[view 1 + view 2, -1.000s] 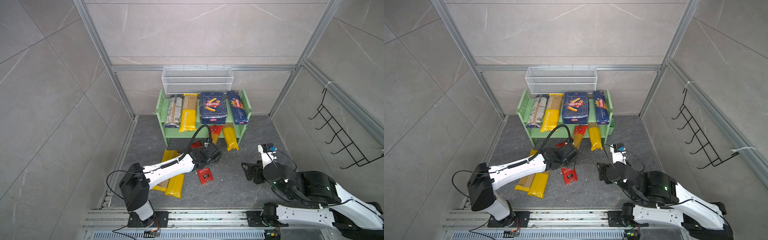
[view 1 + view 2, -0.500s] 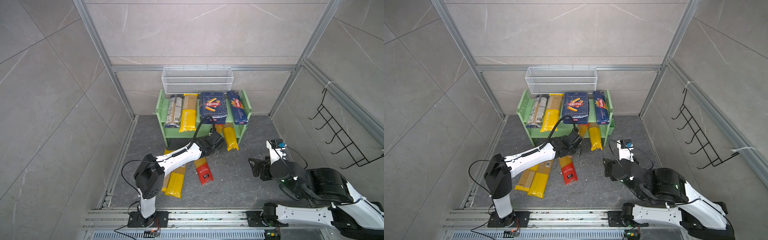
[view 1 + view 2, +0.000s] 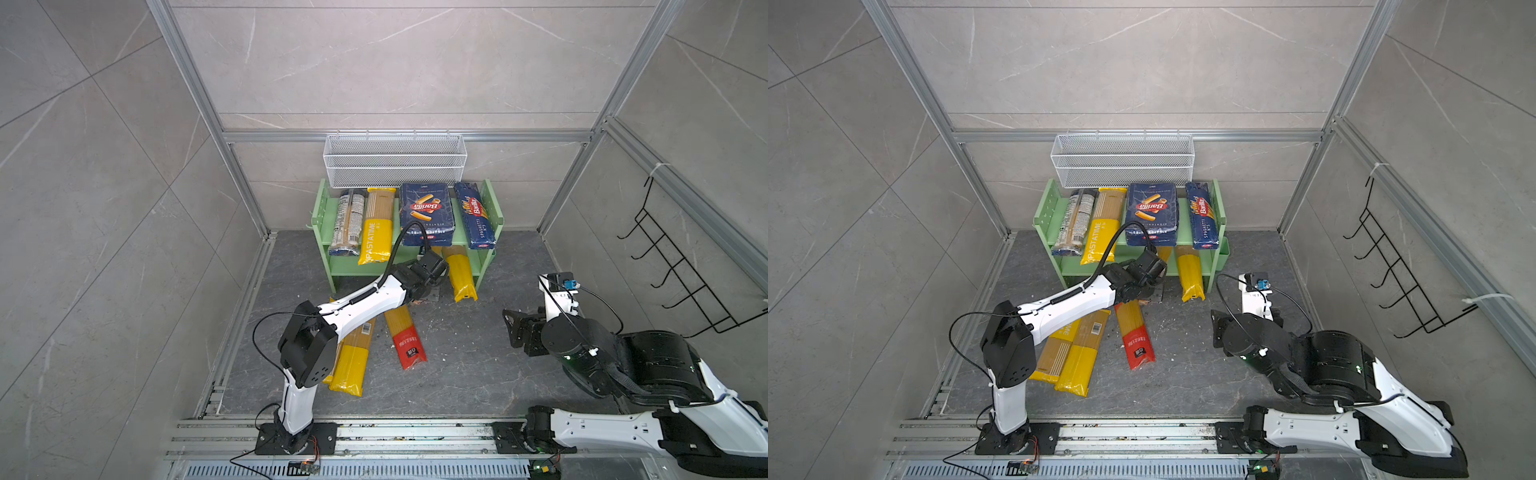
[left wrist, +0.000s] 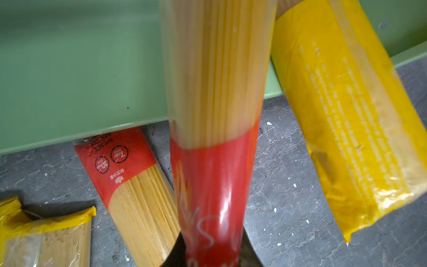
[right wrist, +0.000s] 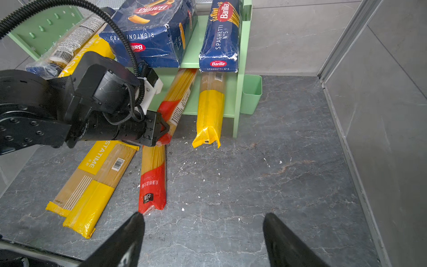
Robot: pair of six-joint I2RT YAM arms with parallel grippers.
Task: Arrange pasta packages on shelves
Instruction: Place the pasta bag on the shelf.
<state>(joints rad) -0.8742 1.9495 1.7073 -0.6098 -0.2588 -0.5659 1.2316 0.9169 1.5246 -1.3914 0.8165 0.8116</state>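
**A:** Where are we with the bag?

**B:** Our left gripper (image 5: 162,133) is pinching the red near end of the red spaghetti bag (image 4: 215,111). The clear far end reaches in over the lower board (image 4: 69,69) of the green rack (image 3: 491,206). The near end hangs past the front edge, tilted down toward the floor.

**A:** So what could go wrong?

**B:** We hold a long bag by its very tip, so it may swing or buckle when we push. The yellow pack (image 5: 210,108) lies just to its right and also sticks out past the edge. If we drift right we could jam against it or drag it out.

**A:** And if we let go too soon?

**B:** We think the bag would slide back out onto the other red bag (image 5: 153,178) on the floor below.

**A:** Anything overhead?

**B:** The wide Barilla box (image 5: 150,34) overhangs the upper board near our wrist cable. Lifting the wrist could catch it.

**A:** The other arm?

**B:** Our right gripper (image 5: 203,219) has its fingers (image 5: 129,235) spread and holds nothing. It hangs over bare floor to the right, well apart.
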